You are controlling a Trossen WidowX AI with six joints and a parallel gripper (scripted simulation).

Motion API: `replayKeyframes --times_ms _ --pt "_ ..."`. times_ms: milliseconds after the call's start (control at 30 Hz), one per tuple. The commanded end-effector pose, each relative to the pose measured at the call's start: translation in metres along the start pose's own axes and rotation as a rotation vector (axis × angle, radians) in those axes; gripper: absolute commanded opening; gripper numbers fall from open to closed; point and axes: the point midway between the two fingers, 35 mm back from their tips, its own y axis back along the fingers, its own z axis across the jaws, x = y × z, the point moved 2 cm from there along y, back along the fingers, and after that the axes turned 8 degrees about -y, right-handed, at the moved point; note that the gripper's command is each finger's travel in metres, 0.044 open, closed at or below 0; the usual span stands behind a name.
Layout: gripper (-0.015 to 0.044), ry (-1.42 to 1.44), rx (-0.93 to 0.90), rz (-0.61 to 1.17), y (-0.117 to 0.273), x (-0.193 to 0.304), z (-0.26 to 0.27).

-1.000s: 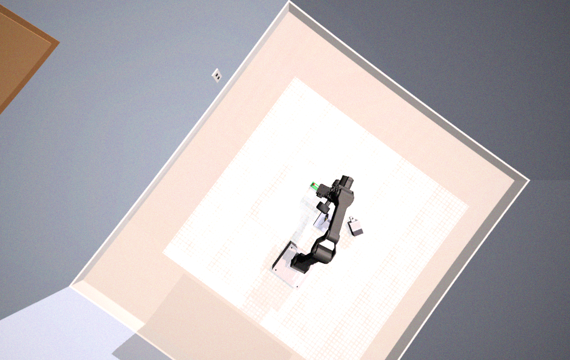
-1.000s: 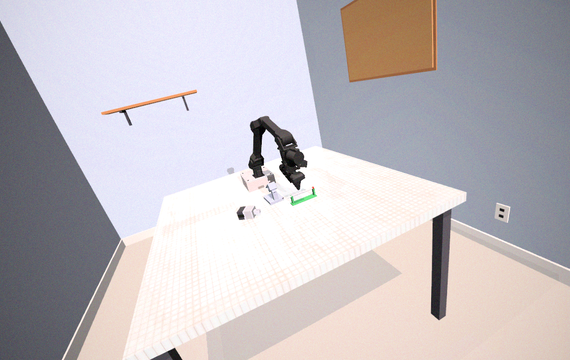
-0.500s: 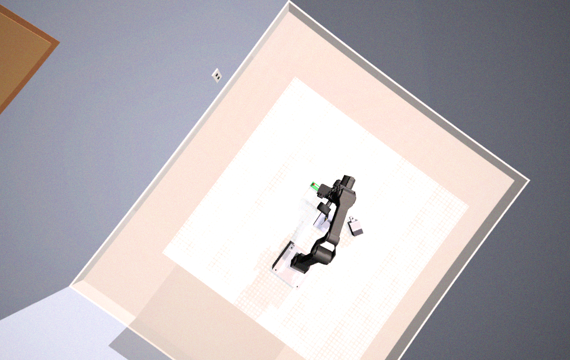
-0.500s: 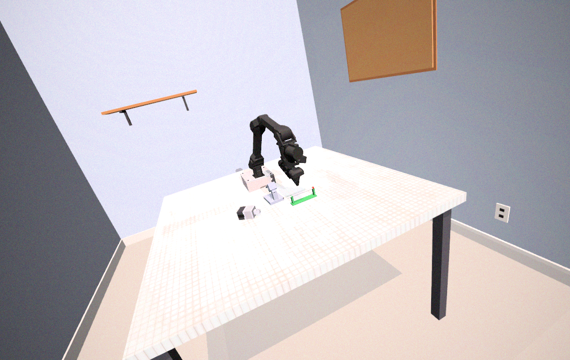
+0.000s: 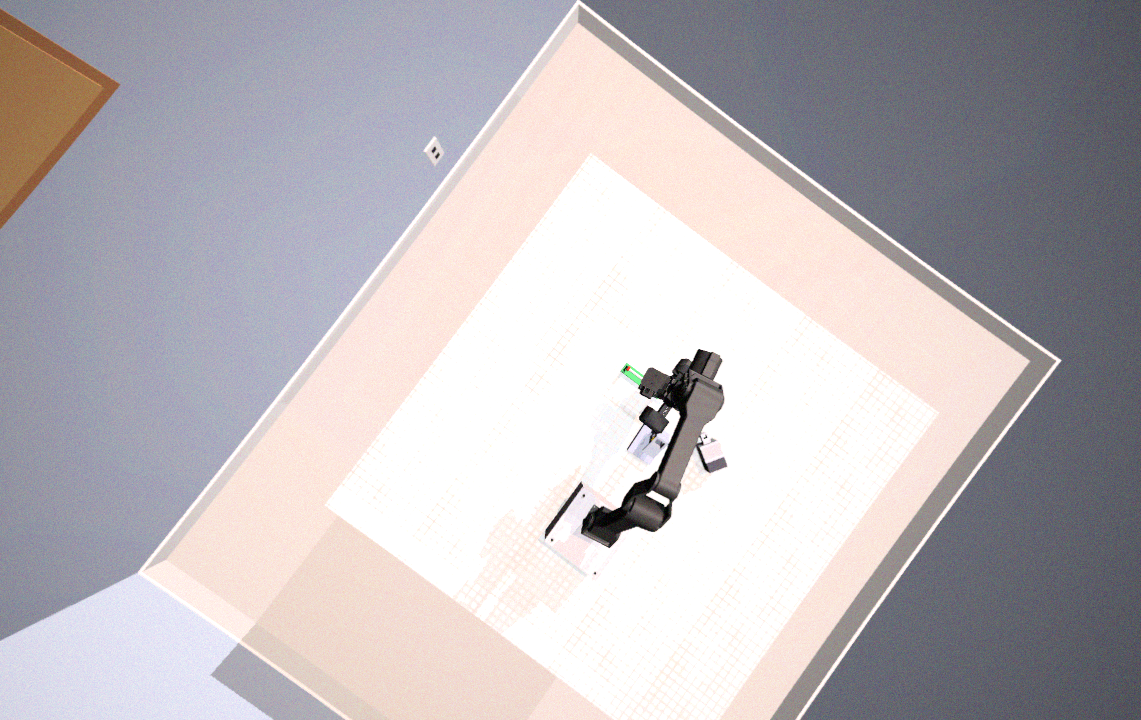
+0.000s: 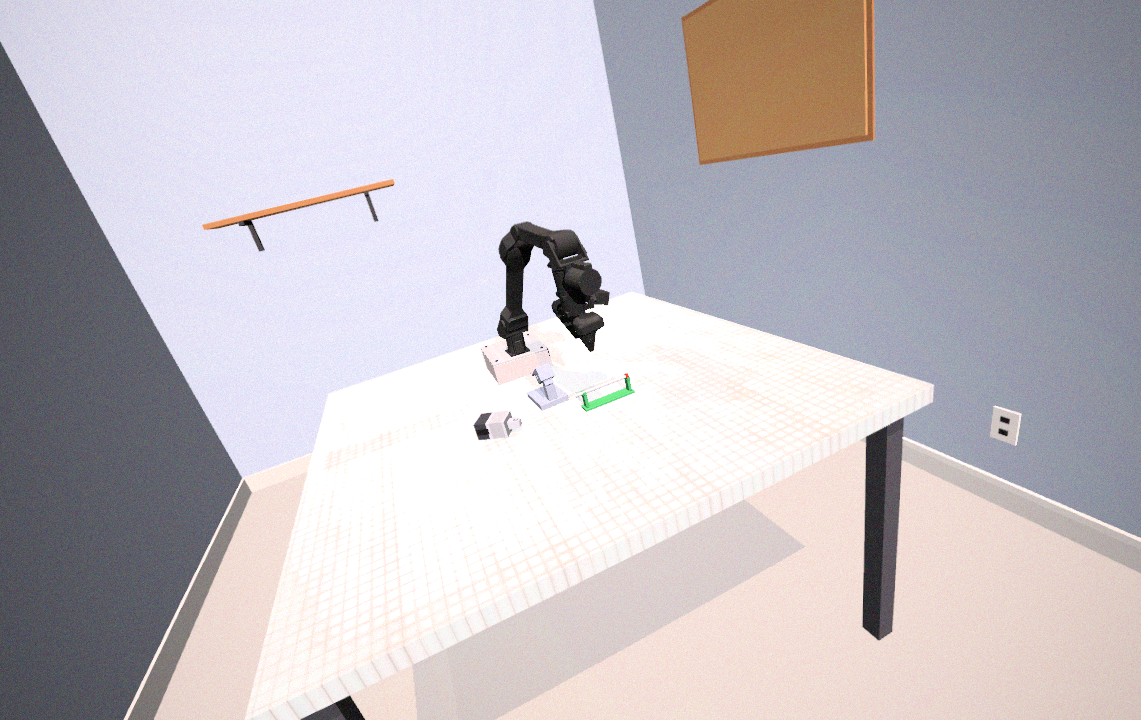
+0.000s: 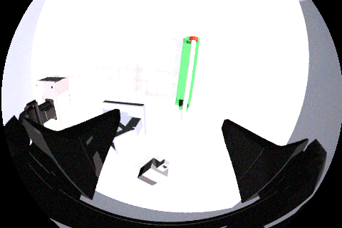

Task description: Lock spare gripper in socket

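Observation:
The lock pin [image 7: 192, 64] [image 6: 605, 385], a white rod with a red head, lies along a green cradle [image 7: 184, 75] [image 6: 607, 397] [image 5: 630, 372] on the table. My gripper [image 7: 171, 117] [image 6: 590, 335] is open and empty. It hangs above the table near the pin's plain end and touches nothing. The pale mount with its socket [image 6: 545, 386] [image 7: 137, 115] stands to the left, partly hidden by my left finger in the wrist view. The spare gripper [image 6: 492, 424] [image 7: 154, 171] [image 5: 711, 454], a grey and black block, lies on the table apart from the mount.
The arm's white base block [image 6: 511, 360] [image 7: 53, 85] stands behind the mount. The white gridded table [image 6: 735, 394] stretches wide to the front and right. A shelf and a cork board hang on the far walls.

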Motion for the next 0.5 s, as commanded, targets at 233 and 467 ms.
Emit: replayKeyframes --times_ms 233,467 --pt "0.044 -0.198 -0.038 -0.307 -0.015 0.122 -0.023" --pt "0.044 -0.363 0.085 -0.58 -0.018 0.225 -0.014"
